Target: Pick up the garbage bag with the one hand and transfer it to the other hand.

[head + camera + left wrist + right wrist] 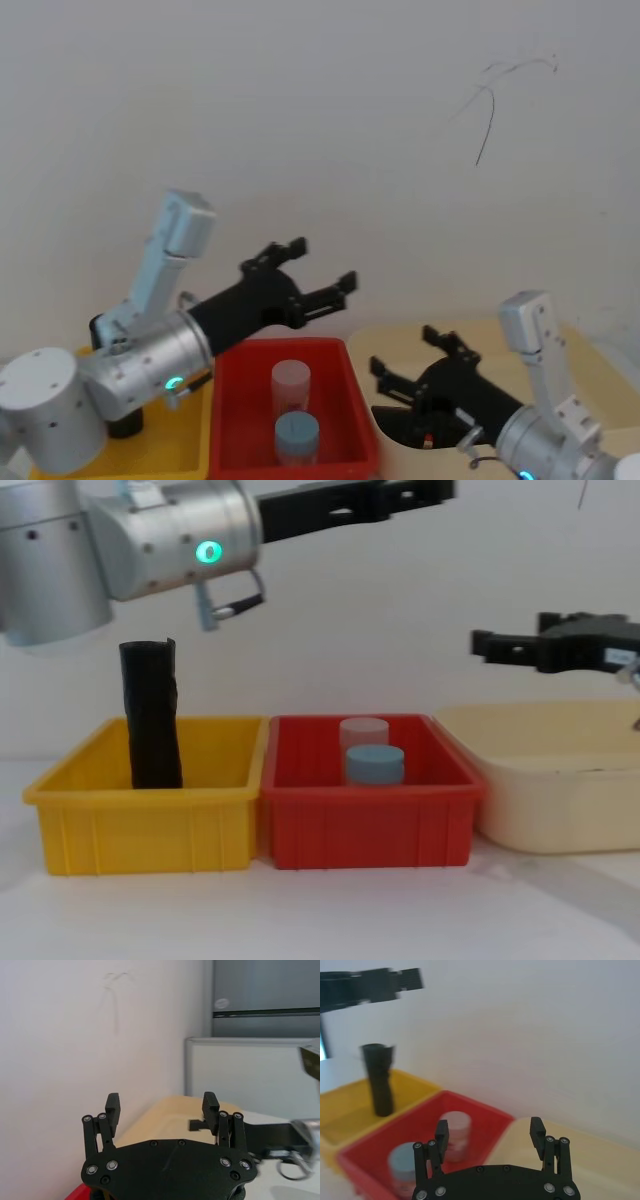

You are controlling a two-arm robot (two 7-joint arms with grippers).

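I'm seeing the garbage bag [402,428] lying, mostly hidden, in the cream tub [560,800] just beneath my wide-open, empty right gripper [402,350], while the left gripper [322,262], equally open and empty, is hovering farther off.

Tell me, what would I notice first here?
Three containers sit in a row: a yellow bin with a tall black roll standing in it, a red bin holding a blue cylinder and a pale cylinder, and a cream tub on the robot's right. Above, the left gripper hangs over the red bin and the right gripper over the cream tub, both with fingers open.
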